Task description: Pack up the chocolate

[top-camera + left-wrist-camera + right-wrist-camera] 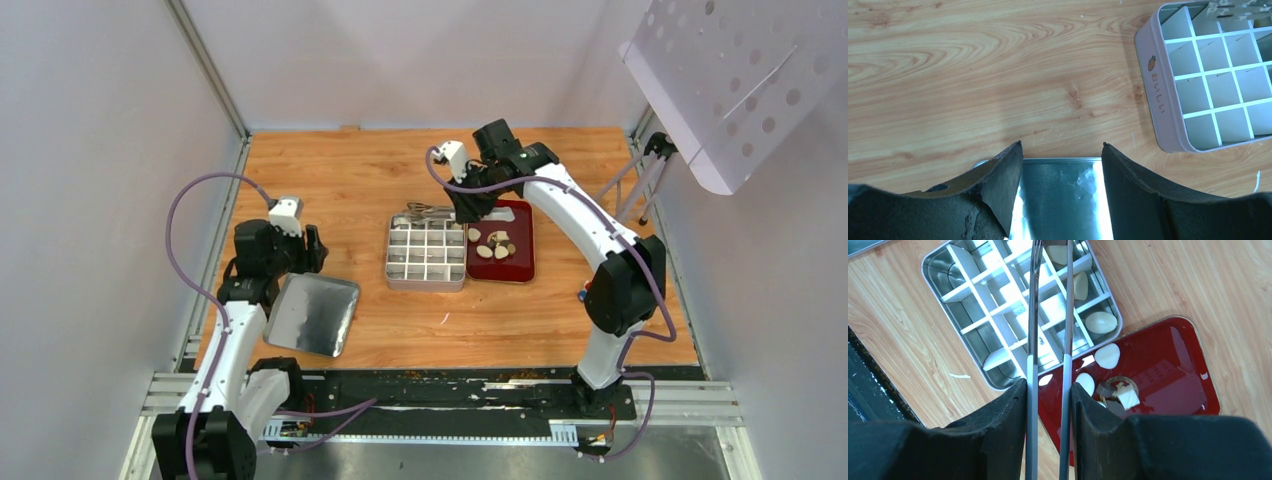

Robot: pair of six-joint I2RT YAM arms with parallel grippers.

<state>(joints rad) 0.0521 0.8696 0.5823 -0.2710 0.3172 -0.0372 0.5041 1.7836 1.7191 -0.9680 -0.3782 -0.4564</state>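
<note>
Several cream-white and dark chocolate pieces [497, 245] lie on the red tray [520, 268]. In the right wrist view, white pieces [1107, 355] lie on the tray [1173, 365] beside a darker piece with a pale wrapper [1120, 392]. Three white pieces [1101, 322] sit in compartments of the silver divided tin [948, 277]. My right gripper [1048, 385] is shut on the long metal tongs [1031, 340], which reach over the tin [427, 250]; their tips are cut off at the frame's top. My left gripper [1062, 145] is open and empty above the tin lid [1058, 200].
The flat silver lid [312, 313] lies left of the tin, under my left gripper [312, 250]. The tin's wall with a strawberry mark [1153, 85] shows at the right of the left wrist view. A perforated white panel [730, 80] hangs at the back right.
</note>
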